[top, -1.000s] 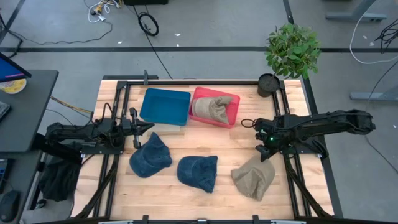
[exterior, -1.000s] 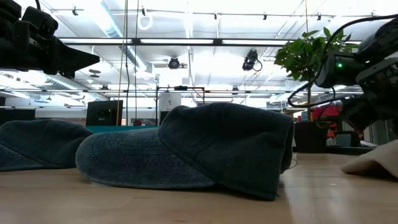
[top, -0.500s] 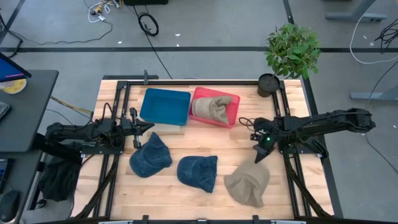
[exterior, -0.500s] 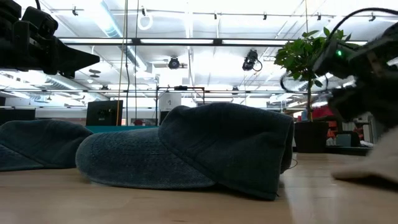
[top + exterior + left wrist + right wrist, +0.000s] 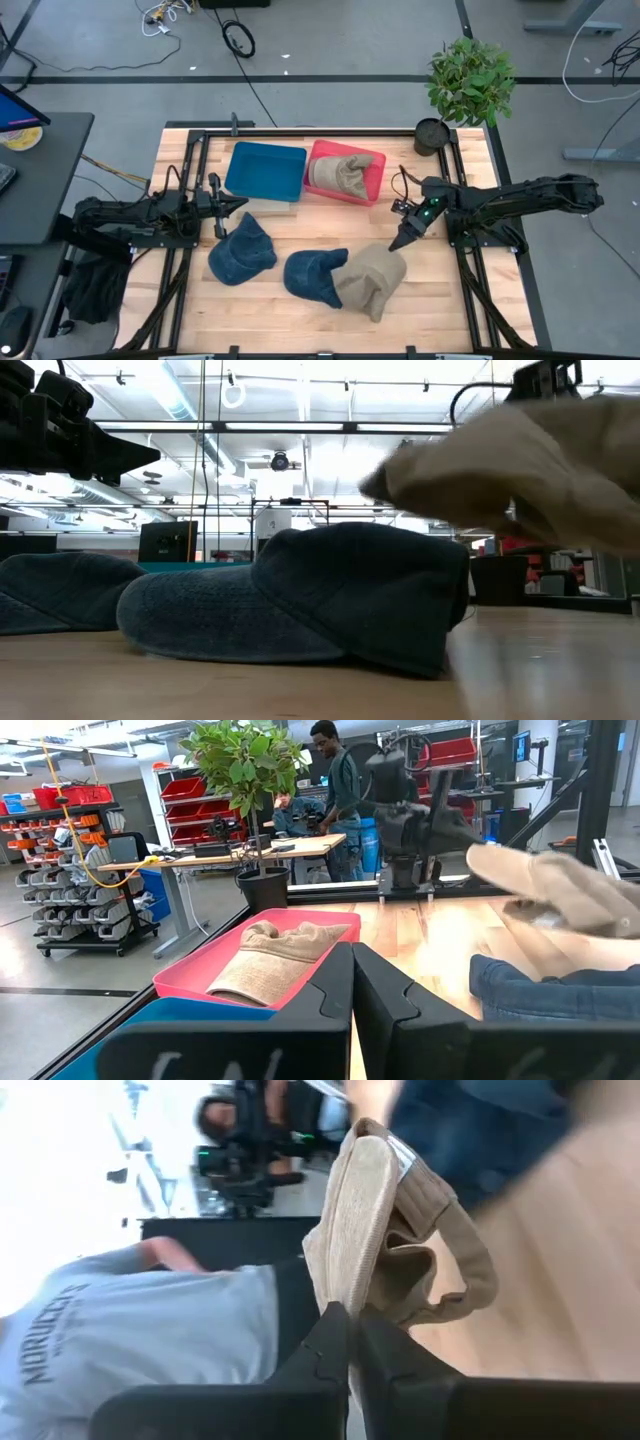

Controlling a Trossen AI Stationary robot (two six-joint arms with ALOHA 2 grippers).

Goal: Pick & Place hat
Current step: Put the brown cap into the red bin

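Blurred tan hat (image 5: pixel 520 465) aloft, dark blue hat (image 5: pixel 300 600) on table (image 5: pixel 540 680)

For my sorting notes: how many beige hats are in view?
2. One beige hat lies in the pink bin. The other beige hat hangs lifted from the right end effector, beside a blue hat. None seems hidden.

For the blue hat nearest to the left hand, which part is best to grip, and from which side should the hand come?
Probably its pointed brim end, from above. The blue hat lies flat on the table, and that narrow edge points toward the shut left hand. It looks thin enough to pinch; the rounded crown seems too broad.
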